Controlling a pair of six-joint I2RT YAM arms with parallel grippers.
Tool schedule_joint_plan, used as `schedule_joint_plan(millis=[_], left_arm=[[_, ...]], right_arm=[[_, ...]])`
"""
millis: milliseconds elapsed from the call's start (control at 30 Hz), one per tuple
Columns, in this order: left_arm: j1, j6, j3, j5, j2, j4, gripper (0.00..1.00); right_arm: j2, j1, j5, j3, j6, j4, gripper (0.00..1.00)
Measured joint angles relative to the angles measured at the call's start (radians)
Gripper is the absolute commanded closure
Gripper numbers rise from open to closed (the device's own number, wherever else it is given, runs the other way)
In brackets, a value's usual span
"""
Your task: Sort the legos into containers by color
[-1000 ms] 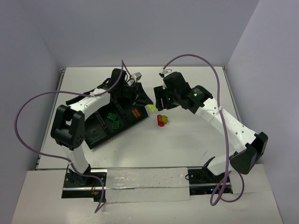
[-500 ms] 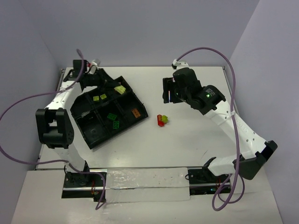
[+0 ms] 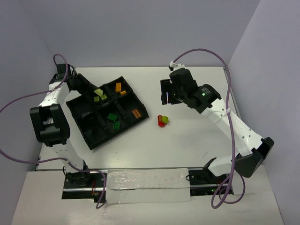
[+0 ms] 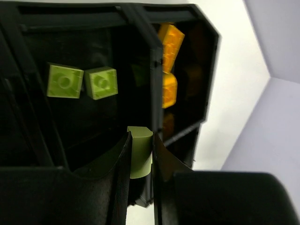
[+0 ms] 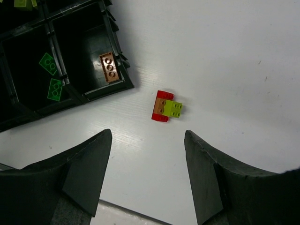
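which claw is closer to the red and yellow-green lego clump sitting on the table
Right. The right claw hangs open over the table near the clump. The left claw is across the tray, over its far compartments, shut on a yellow-green brick.

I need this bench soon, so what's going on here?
It's a color sort into a black tray. The left gripper is shut on a yellow-green brick above the tray, near the compartment with two matching bricks. The right gripper hangs open over a red and yellow-green cluster on the table. Green bricks and orange bricks lie in other compartments.
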Motion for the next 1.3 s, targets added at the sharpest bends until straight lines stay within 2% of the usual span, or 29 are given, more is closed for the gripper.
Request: schedule_joint_plan(millis=[67, 100, 200, 500, 633, 867, 1033, 1167, 1300], left_arm=[[-0.002, 0.001, 0.0, -0.024, 0.025, 0.0, 0.43], [-0.002, 0.003, 0.0, -0.035, 0.037, 0.0, 0.3], [-0.002, 0.008, 0.009, -0.061, 0.061, -0.003, 0.19], [-0.006, 0.026, 0.074, -0.094, 0.027, -0.033, 0.2], [-0.031, 0.045, 0.074, -0.096, -0.08, -0.056, 0.2], [-0.101, 0.066, 0.097, -0.076, -0.315, -0.075, 0.2], [-0.102, 0.067, 0.098, -0.047, -0.387, -0.096, 0.2], [-0.114, 0.072, 0.088, -0.041, -0.408, -0.115, 0.21], [-0.12, 0.079, 0.054, -0.037, -0.413, -0.14, 0.21]], right_arm=[[0.009, 0.0, -0.005, 0.0, 0.0, 0.0, 0.29], [0.013, 0.0, -0.008, -0.001, 0.0, 0.0, 0.29], [0.019, 0.0, -0.018, -0.021, 0.005, 0.005, 0.29], [0.043, 0.0, -0.091, -0.186, 0.014, 0.035, 0.29], [0.077, 0.0, -0.13, -0.245, 0.001, 0.053, 0.29], [0.246, -0.001, -0.116, -0.263, 0.026, 0.103, 0.29], [0.32, -0.003, -0.08, -0.263, 0.078, 0.116, 0.28], [0.349, -0.005, -0.072, -0.266, 0.116, 0.135, 0.25], [0.349, -0.013, -0.087, -0.308, 0.123, 0.214, 0.18]])
